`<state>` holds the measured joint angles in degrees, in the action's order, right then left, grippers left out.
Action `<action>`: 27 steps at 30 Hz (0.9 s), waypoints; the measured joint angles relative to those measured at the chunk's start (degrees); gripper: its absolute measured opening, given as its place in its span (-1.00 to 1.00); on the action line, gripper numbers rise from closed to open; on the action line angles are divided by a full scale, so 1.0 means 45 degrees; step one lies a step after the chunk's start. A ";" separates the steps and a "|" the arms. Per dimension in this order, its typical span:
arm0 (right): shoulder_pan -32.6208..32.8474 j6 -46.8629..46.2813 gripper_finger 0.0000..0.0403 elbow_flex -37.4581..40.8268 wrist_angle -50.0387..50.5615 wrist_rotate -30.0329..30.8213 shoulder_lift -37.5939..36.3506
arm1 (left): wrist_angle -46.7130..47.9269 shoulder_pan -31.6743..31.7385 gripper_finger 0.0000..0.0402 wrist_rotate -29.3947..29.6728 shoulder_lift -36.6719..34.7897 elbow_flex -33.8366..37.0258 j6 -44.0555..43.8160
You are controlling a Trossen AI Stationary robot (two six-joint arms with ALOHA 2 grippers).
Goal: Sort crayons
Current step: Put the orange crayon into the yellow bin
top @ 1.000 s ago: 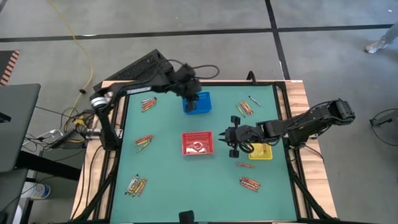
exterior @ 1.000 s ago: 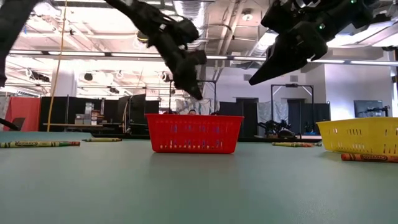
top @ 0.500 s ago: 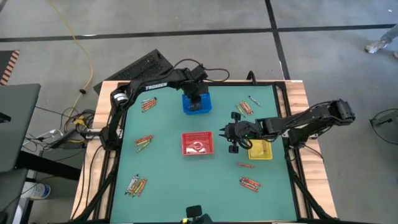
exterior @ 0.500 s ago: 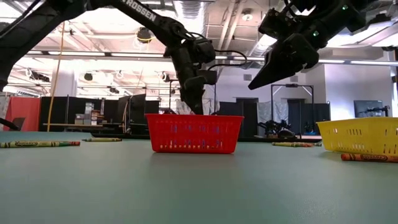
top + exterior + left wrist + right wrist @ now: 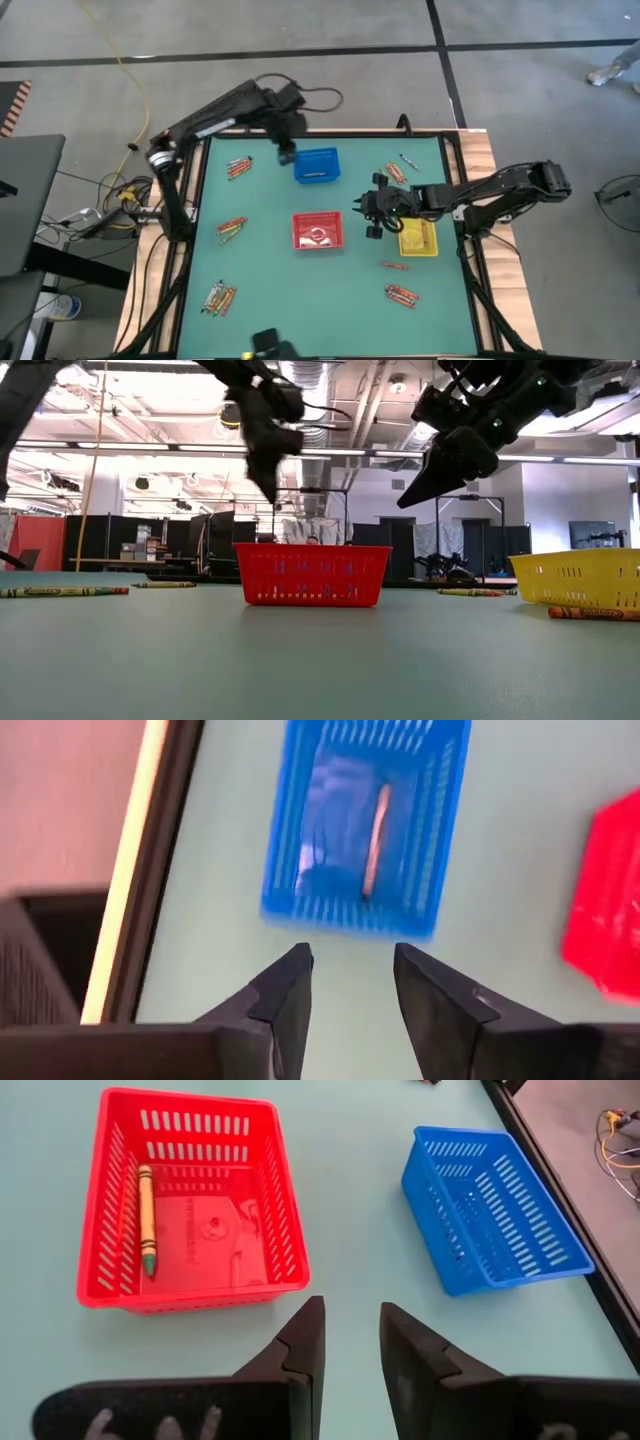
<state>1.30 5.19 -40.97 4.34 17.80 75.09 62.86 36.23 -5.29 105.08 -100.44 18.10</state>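
Crayons lie in small groups on the green table: far left (image 5: 238, 167), left (image 5: 231, 228), near left (image 5: 219, 297), far right (image 5: 394, 174) and near right (image 5: 402, 294). One crayon (image 5: 375, 840) lies in the blue basket (image 5: 316, 165), and another (image 5: 147, 1220) lies in the red basket (image 5: 318, 230). My left gripper (image 5: 350, 980) (image 5: 287, 150) hangs open and holds nothing, above the table just left of the blue basket. My right gripper (image 5: 350, 1330) is open and holds nothing, raised between the red basket and the yellow basket (image 5: 420, 238).
A single crayon (image 5: 392, 265) lies near the yellow basket. The three baskets stand in the table's middle and far part. A raised dark rim (image 5: 196, 200) runs round the table. Bare green surface shows in the near middle (image 5: 310, 300).
My left gripper dipped over the blue basket, then rose and went toward the table's left edge, and now hangs beside the basket. My right gripper has drifted a little toward the far edge, still raised between the red and yellow baskets.
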 joint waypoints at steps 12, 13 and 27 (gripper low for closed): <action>0.0010 0.0146 -0.54 0.0000 -0.0034 0.0001 0.0000 | -0.3605 0.1831 -0.33 -0.0002 -0.5329 0.8378 -0.0700; 0.0010 0.0151 -0.54 0.0000 -0.0039 -0.0004 0.0000 | -0.3749 0.1977 -0.33 -0.0006 -0.5476 0.8989 -0.0717; 0.0010 0.0099 -0.54 0.0000 -0.0117 -0.0003 0.0000 | -0.6005 0.3913 -0.36 0.1251 -0.4699 1.1889 -0.0956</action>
<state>1.34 5.63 -40.97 3.81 17.79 75.09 35.84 53.84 0.34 83.94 -46.94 13.80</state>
